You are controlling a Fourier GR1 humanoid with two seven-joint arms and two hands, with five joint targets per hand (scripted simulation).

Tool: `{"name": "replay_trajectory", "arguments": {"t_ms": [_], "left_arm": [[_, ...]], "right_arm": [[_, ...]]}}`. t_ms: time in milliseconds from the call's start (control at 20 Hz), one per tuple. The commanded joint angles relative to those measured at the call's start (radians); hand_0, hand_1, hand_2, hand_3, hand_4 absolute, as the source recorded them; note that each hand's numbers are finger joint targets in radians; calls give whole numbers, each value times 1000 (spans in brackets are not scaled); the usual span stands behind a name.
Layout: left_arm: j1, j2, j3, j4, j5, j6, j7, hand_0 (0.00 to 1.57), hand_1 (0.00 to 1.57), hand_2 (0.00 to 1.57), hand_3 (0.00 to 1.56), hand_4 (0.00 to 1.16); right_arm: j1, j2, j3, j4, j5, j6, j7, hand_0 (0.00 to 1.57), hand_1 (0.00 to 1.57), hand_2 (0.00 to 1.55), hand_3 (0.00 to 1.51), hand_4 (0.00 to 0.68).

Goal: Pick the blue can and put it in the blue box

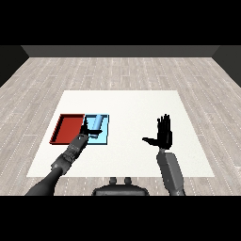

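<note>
- a white table stands on a pale wooden floor, and two trays lie side by side at the left part of the table.
- the red tray is on the outer left, and the blue tray touches it on its right side.
- the can lies inside the blue tray, on its side, with its long axis going away from the robot; it looks light blue, almost the same colour as the tray under it.
- the left hand is over the near part of the blue tray, close to the border between the two trays.
- the can is just beyond this hand and a little to the right of it; the near end of the can is partly covered by the dark fingers.
- i cannot tell if the left fingers are curled on the can or only stay above it, because the black hand and the can overlap there.
- the left forearm goes from the lower left corner up to the tray, crossing the table edge.
- the right hand is well apart from the trays, over the bare right part of the table.
- this hand is opened flat, fingers straight and pointing away from the robot, the thumb spread to the left, and it holds nothing.
- the right forearm rises from the lower right, almost upright in the view.
</note>
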Motion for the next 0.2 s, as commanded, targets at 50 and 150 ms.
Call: {"name": "replay_trajectory", "arguments": {"t_ms": [50, 150], "left_arm": [[23, 19, 74, -117, 58, 16, -233, 0, 0, 0, 0, 0], [16, 29, 90, -143, 61, 31, -287, 0, 0, 0, 0, 0]], "right_arm": [[-4, -20, 8, 21, 3, 43, -1, 0, 0, 0, 0, 0], [-18, -27, 27, -9, 32, 14, 32, 0, 0, 0, 0, 0]]}}
